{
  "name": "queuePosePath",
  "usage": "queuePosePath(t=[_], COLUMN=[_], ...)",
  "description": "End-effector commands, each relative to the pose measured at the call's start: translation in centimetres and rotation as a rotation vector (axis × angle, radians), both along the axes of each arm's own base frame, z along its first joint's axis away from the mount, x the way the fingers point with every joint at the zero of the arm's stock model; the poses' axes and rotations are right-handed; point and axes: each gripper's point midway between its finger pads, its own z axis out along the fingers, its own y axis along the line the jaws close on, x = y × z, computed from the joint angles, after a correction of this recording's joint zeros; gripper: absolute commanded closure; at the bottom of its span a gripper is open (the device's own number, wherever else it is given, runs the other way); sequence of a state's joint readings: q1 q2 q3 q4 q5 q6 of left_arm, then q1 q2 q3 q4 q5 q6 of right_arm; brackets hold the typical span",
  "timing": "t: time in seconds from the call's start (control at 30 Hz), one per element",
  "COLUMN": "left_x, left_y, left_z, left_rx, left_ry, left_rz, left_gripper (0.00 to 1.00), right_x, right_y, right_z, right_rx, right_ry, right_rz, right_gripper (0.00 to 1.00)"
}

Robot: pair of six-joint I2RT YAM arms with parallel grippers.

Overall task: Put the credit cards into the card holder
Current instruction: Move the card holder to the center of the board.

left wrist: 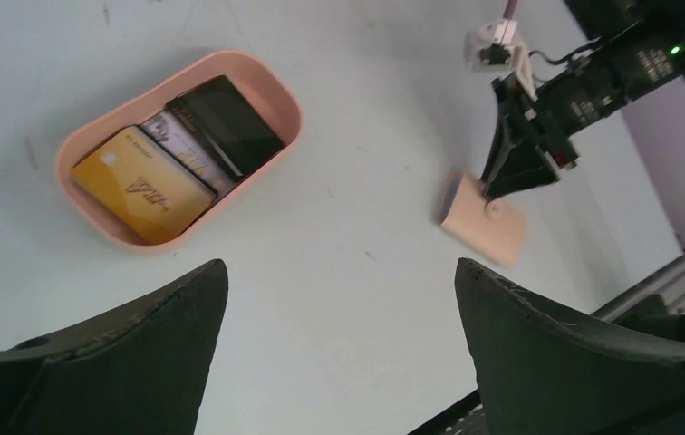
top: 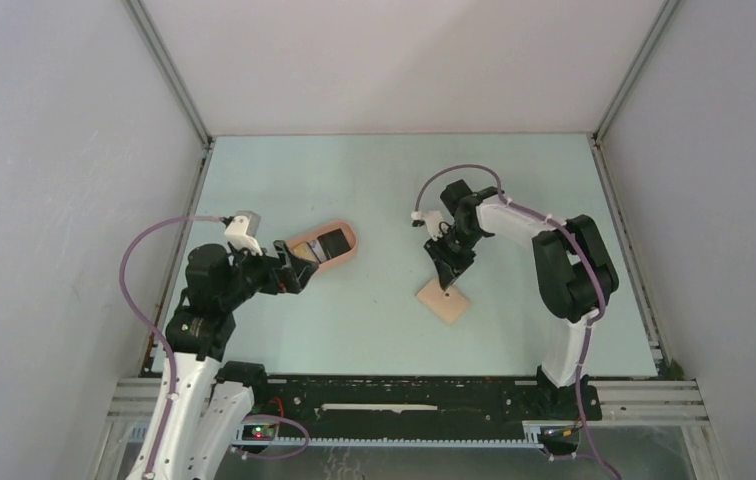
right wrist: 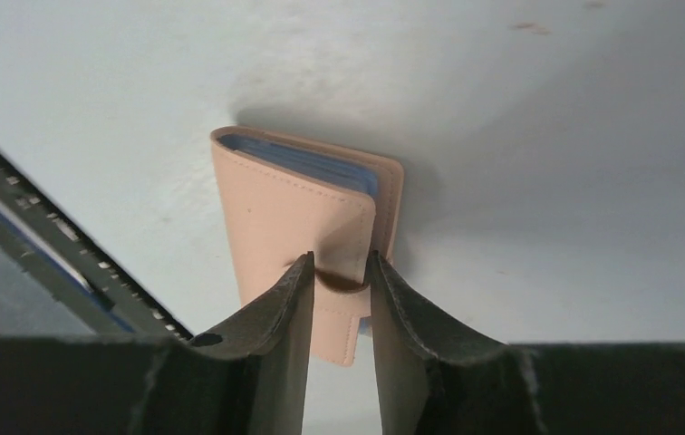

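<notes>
The tan card holder (top: 446,304) lies closed on the pale table right of centre, blue slots showing at its far edge (right wrist: 294,195). My right gripper (right wrist: 340,259) comes down on it from above and is partly open at its small snap tab (right wrist: 343,317); the same gripper shows in the left wrist view (left wrist: 495,192). The credit cards sit in a pink tray (left wrist: 292,101): a yellow-orange one (left wrist: 144,186), a pale one (left wrist: 183,149) and a black one (left wrist: 230,122). My left gripper (left wrist: 339,263) hovers open and holds nothing, just short of the tray (top: 350,236).
The black rail (top: 404,395) with the arm bases runs along the near edge. Grey walls and metal posts (top: 169,70) enclose the table on the left, right and far sides.
</notes>
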State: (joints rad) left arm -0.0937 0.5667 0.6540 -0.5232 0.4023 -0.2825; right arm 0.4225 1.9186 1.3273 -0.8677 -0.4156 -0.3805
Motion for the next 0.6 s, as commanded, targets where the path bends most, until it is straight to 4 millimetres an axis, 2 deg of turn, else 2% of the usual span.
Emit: queuePosePath(t=[0.0, 0.17, 0.27, 0.4, 0.47, 0.57], left_x=[0.4, -0.3, -0.6, -0.2, -0.2, 0.0], left_y=[-2.6, -6.3, -9.2, -11.7, -12.8, -14.6], left_z=[0.9, 0.6, 0.7, -0.5, -1.3, -2.3], left_rx=[-0.202, -0.231, -0.300, -0.356, -0.388, -0.399], left_ry=[0.005, 0.001, -0.047, -0.070, -0.059, -0.038], left_rz=[-0.043, -0.076, -0.123, -0.125, -0.135, -0.151], left_gripper=[0.00, 0.00, 0.01, 0.08, 0.12, 0.17], right_x=[-1.1, -2.0, -3.2, -5.0, -6.3, -6.2], right_y=[2.7, 2.8, 2.9, 3.2, 3.2, 2.3], right_z=[4.9, 9.3, 12.1, 14.6, 13.5, 9.4], right_rx=[0.162, 0.269, 0.368, 0.490, 0.528, 0.433], right_ry=[-0.070, -0.228, -0.341, -0.571, -0.671, -0.686], right_rz=[0.070, 0.172, 0.276, 0.468, 0.643, 0.784], right_gripper=[0.59, 0.39, 0.35, 0.34, 0.26, 0.22])
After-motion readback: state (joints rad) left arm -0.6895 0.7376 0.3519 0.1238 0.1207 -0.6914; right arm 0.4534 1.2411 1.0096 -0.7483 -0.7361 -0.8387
